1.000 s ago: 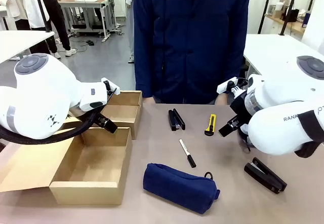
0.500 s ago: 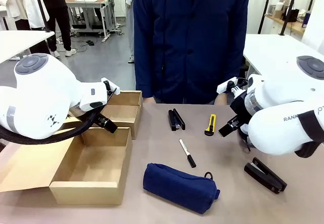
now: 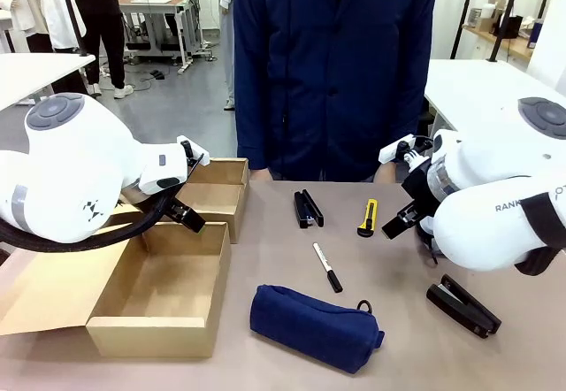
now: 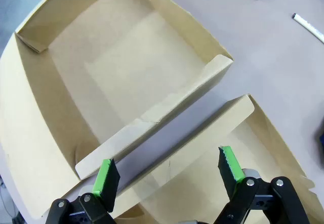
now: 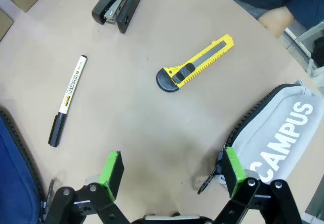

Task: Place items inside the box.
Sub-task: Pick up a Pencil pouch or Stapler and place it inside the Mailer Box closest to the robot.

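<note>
the left hand (image 4: 167,171) hangs with its fingers apart and nothing between them, over the meeting walls of the open cardboard box (image 3: 150,336) and a second cardboard tray (image 3: 217,198), both at the desk's (image 3: 265,263) left edge and both bare inside. the right hand (image 5: 172,176) is also spread and holds nothing, above bare desk beside a grey pouch (image 5: 283,133) printed "campus". the navy pouch (image 3: 314,326) lies by the near edge, around the middle. the marker pen (image 3: 327,267) lies just beyond it. one stapler (image 3: 308,208) and the yellow utility knife (image 3: 367,217) sit toward the far edge, where a person (image 3: 336,64) stands. the second stapler (image 3: 463,306) lies toward the near right corner.
</note>
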